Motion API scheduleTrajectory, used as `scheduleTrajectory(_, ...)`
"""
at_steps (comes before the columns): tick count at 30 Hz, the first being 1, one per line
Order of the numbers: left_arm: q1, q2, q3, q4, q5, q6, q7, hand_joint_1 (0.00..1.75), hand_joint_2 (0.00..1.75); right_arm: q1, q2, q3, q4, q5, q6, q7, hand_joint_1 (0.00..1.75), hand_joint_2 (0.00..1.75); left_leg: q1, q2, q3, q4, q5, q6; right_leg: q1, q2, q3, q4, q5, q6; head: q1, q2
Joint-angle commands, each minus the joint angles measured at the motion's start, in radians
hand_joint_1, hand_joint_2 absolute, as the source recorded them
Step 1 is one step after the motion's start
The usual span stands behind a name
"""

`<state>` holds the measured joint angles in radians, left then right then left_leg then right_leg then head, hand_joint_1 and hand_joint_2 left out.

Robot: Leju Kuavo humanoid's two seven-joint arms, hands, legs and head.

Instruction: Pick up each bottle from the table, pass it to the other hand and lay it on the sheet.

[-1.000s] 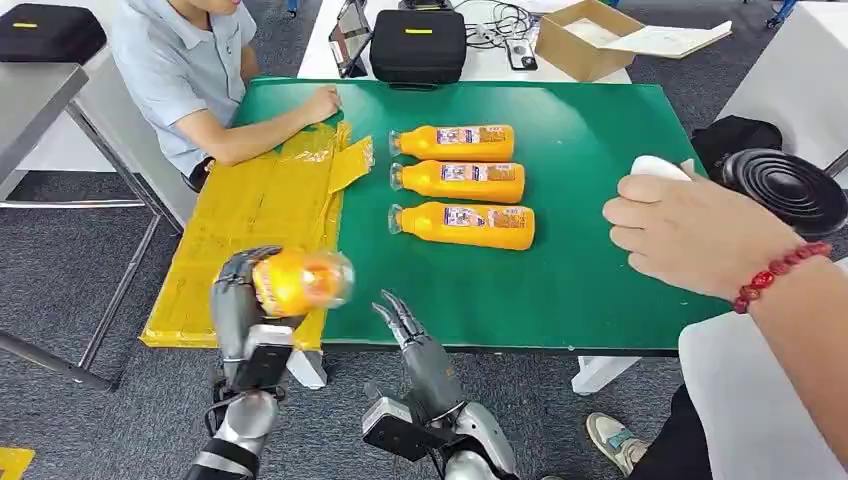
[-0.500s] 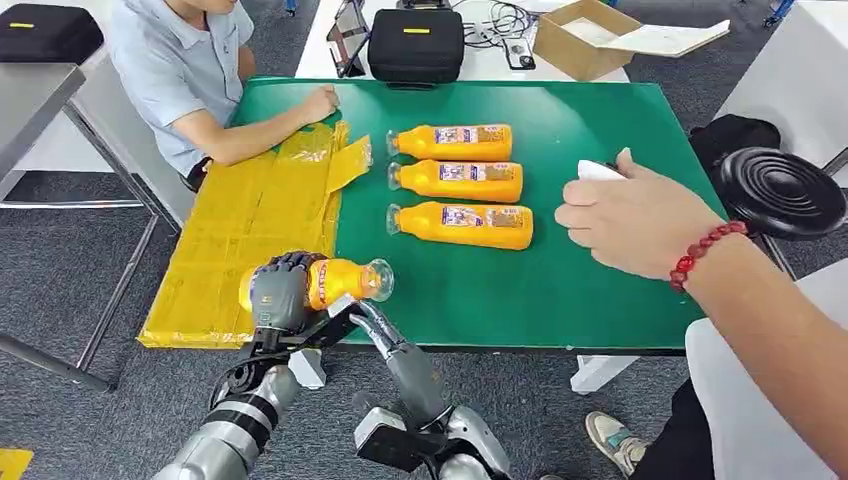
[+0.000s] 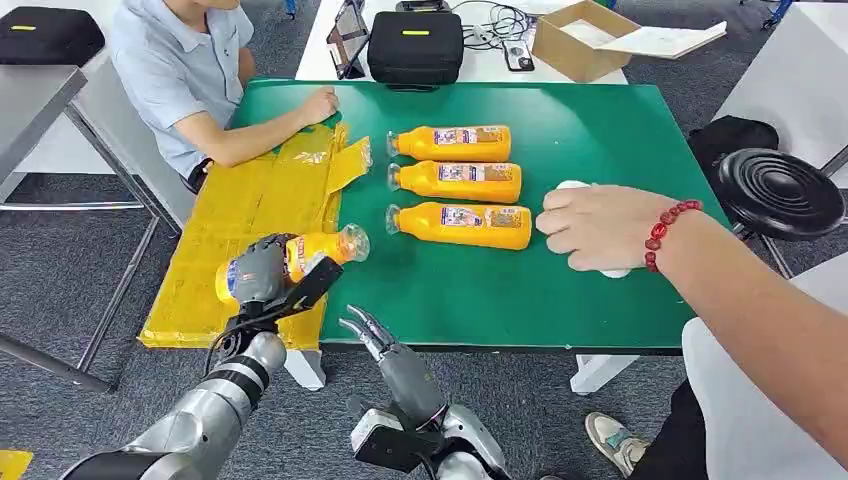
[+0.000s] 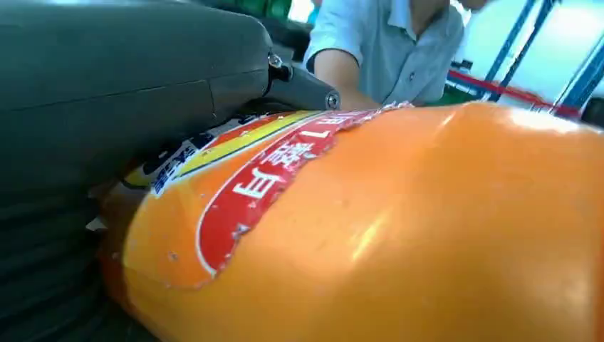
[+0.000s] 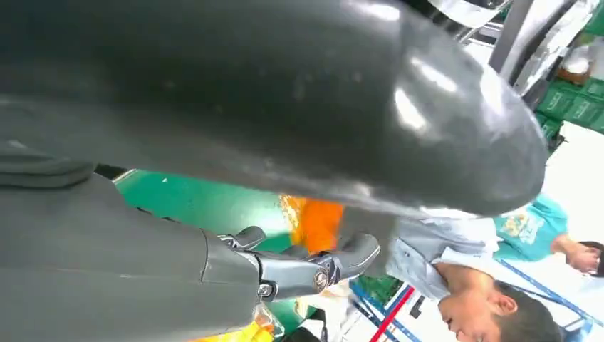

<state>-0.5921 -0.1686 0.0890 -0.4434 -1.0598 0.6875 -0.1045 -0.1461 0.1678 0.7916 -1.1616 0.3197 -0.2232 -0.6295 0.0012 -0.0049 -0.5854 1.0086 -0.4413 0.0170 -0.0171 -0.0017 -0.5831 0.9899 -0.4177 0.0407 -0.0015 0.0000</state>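
Observation:
My left hand (image 3: 262,275) grips an orange bottle (image 3: 320,250) lying sideways above the near edge of the yellow sheet (image 3: 250,225), its cap pointing right. The left wrist view has the same bottle (image 4: 399,228) close up under the hand's grey cover (image 4: 121,85). My right hand (image 3: 372,333) hangs open above the level of the table's front edge, fingers apart, holding nothing; in the right wrist view its fingers (image 5: 313,267) spread before the green table. Three more orange bottles (image 3: 455,183) lie side by side on the green table (image 3: 600,110).
A person's hand (image 3: 600,225) with a red bead bracelet rests on a white cloth beside the nearest bottle. Another person sits at the far left, hand (image 3: 318,103) on the sheet's far end. A black stool (image 3: 782,190) stands at right; a black case (image 3: 416,45) lies behind.
My left hand turned the bottle from end-on to sideways and carried it down over the sheet's edge. The right hand stayed at about the same height. The person's braceleted hand moved left to the bottles.

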Motion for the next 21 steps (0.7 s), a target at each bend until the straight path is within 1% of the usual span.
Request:
scheduleTrajectory(1, -0.055, 0.068, -0.205, 0.184, -0.195, -0.092, 0.237, 1.75, 1.75, -0.042, -0.017, 0.032, 0.037, -0.013, 0.013, -0.002, 0.0, 0.0, 0.001, 0.003, 0.003, -0.001, -0.001, -0.001, 0.001, 0.003, 0.003, -0.002, 0.0, -0.002, 0.0, 0.0)
scheduleTrajectory(2, -0.051, 0.072, -0.244, 0.181, -0.249, -0.119, 0.288, 1.75, 1.75, -0.045, -0.016, 0.035, 0.04, -0.014, 0.016, -0.001, 0.0, 0.0, 0.001, 0.003, 0.003, -0.001, -0.001, -0.001, 0.001, 0.002, 0.002, -0.001, 0.0, -0.002, 0.0, 0.0)
scheduleTrajectory(5, -0.039, 0.07, -0.275, 0.181, -0.292, -0.145, 0.324, 1.75, 1.75, -0.047, -0.013, 0.032, 0.055, -0.017, 0.016, 0.003, 0.0, 0.0, 0.001, 0.003, 0.003, -0.001, -0.001, -0.001, 0.001, 0.003, 0.002, -0.001, 0.0, -0.002, 0.0, 0.0)
scheduleTrajectory(6, -0.039, 0.07, -0.275, 0.181, -0.292, -0.145, 0.324, 1.75, 0.0, -0.047, -0.013, 0.032, 0.055, -0.017, 0.016, 0.003, 0.0, 0.0, 0.001, 0.003, 0.004, -0.001, -0.001, -0.001, 0.001, 0.003, 0.003, -0.001, 0.0, -0.002, 0.0, 0.0)
scheduleTrajectory(7, -0.032, 0.064, -0.27, 0.182, -0.287, -0.164, 0.326, 1.75, 0.0, -0.048, -0.011, 0.03, 0.062, -0.018, 0.015, 0.003, 0.0, 0.0, 0.001, 0.003, 0.003, -0.001, -0.001, -0.001, 0.001, 0.003, 0.002, -0.001, 0.0, -0.002, 0.0, 0.0)
scheduleTrajectory(8, -0.027, 0.055, -0.236, 0.179, -0.246, -0.189, 0.297, 1.75, 0.0, -0.048, -0.009, 0.029, 0.066, -0.019, 0.013, 0.002, 0.0, 0.0, 0.001, 0.003, 0.004, -0.001, -0.001, -0.001, 0.002, 0.003, 0.003, -0.002, 0.0, -0.002, 0.0, 0.0)
scheduleTrajectory(10, -0.025, 0.052, -0.233, 0.18, -0.241, -0.197, 0.289, 1.73, 0.0, -0.048, -0.008, 0.029, 0.068, -0.018, 0.012, 0.002, 0.0, 0.0, 0.001, 0.002, 0.003, -0.001, -0.001, -0.001, 0.001, 0.002, 0.003, -0.002, 0.0, -0.002, 0.0, 0.0)
scheduleTrajectory(11, -0.024, 0.045, -0.208, 0.18, -0.208, -0.224, 0.259, 1.47, 0.0, -0.048, -0.007, 0.028, 0.07, -0.017, 0.01, 0.003, 0.0, 0.0, 0.0, 0.002, 0.003, -0.001, -0.001, -0.001, 0.0, 0.002, 0.003, -0.001, 0.0, -0.001, 0.0, 0.0)
scheduleTrajectory(12, -0.024, 0.043, -0.197, 0.178, -0.194, -0.233, 0.246, 1.47, 0.0, -0.048, -0.007, 0.028, 0.071, -0.017, 0.01, 0.003, 0.0, 0.0, 0.001, 0.003, 0.004, -0.002, 0.0, -0.001, 0.001, 0.003, 0.004, -0.002, 0.001, -0.002, 0.0, 0.0)
scheduleTrajectory(13, -0.024, 0.037, -0.174, 0.175, -0.163, -0.255, 0.217, 0.35, 0.0, -0.046, -0.006, 0.026, 0.075, -0.015, 0.007, 0.003, 0.0, 0.0, 0.001, 0.002, 0.004, -0.002, 0.0, -0.001, 0.001, 0.002, 0.005, -0.002, 0.001, -0.002, 0.0, 0.0)
scheduleTrajectory(14, -0.024, 0.032, -0.154, 0.172, -0.135, -0.273, 0.189, 0.0, 0.0, -0.046, -0.006, 0.025, 0.077, -0.014, 0.006, 0.002, 0.0, 0.0, 0.001, 0.001, 0.004, -0.001, 0.0, -0.001, 0.001, 0.002, 0.005, -0.001, 0.0, -0.001, 0.0, 0.0)
scheduleTrajectory(15, -0.026, 0.026, -0.133, 0.171, -0.106, -0.297, 0.163, 0.0, 0.0, -0.045, -0.005, 0.023, 0.079, -0.013, 0.004, 0.002, 0.0, 0.0, 0.001, 0.001, 0.005, -0.002, 0.0, -0.001, 0.001, 0.001, 0.006, -0.002, 0.001, -0.002, 0.0, 0.0)
scheduleTrajectory(16, -0.029, 0.018, -0.104, 0.172, -0.062, -0.35, 0.124, 0.0, 0.0, -0.044, -0.004, 0.021, 0.08, -0.012, 0.004, 0.001, 0.0, 0.0, 0.0, -0.002, 0.005, -0.001, 0.0, -0.001, 0.0, -0.001, 0.006, -0.001, 0.0, -0.001, 0.0, 0.0)
scheduleTrajectory(18, -0.032, 0.011, -0.062, 0.162, 0.016, -0.453, 0.035, 0.0, 0.0, -0.041, -0.003, 0.017, 0.081, -0.011, 0.005, -0.002, 0.0, 0.0, 0.0, -0.003, 0.006, -0.001, 0.0, 0.0, 0.0, -0.002, 0.008, -0.001, 0.0, -0.001, 0.0, 0.0)
scheduleTrajectory(19, -0.031, 0.009, -0.06, 0.156, 0.034, -0.488, 0.008, 0.0, 0.0, -0.04, -0.003, 0.016, 0.082, -0.009, 0.004, -0.003, 0.0, 0.0, 0.0, -0.002, 0.006, -0.001, 0.0, -0.001, 0.0, -0.001, 0.008, -0.002, 0.0, -0.002, 0.0, 0.0)
scheduleTrajectory(20, -0.034, 0.011, -0.06, 0.156, 0.059, -0.57, -0.049, 0.0, 0.0, -0.038, -0.004, 0.015, 0.082, -0.009, 0.006, -0.004, 0.0, 0.0, 0.001, -0.002, 0.007, -0.001, 0.0, -0.001, 0.001, -0.001, 0.008, -0.002, 0.001, -0.002, 0.0, 0.0)
scheduleTrajectory(21, -0.032, 0.014, -0.063, 0.15, 0.061, -0.583, -0.052, 0.0, 0.0, -0.037, -0.004, 0.015, 0.082, -0.01, 0.006, -0.006, 0.0, 0.0, 0.0, -0.003, 0.008, -0.001, 0.0, -0.001, 0.0, -0.002, 0.009, -0.001, 0.0, -0.002, 0.0, 0.0)
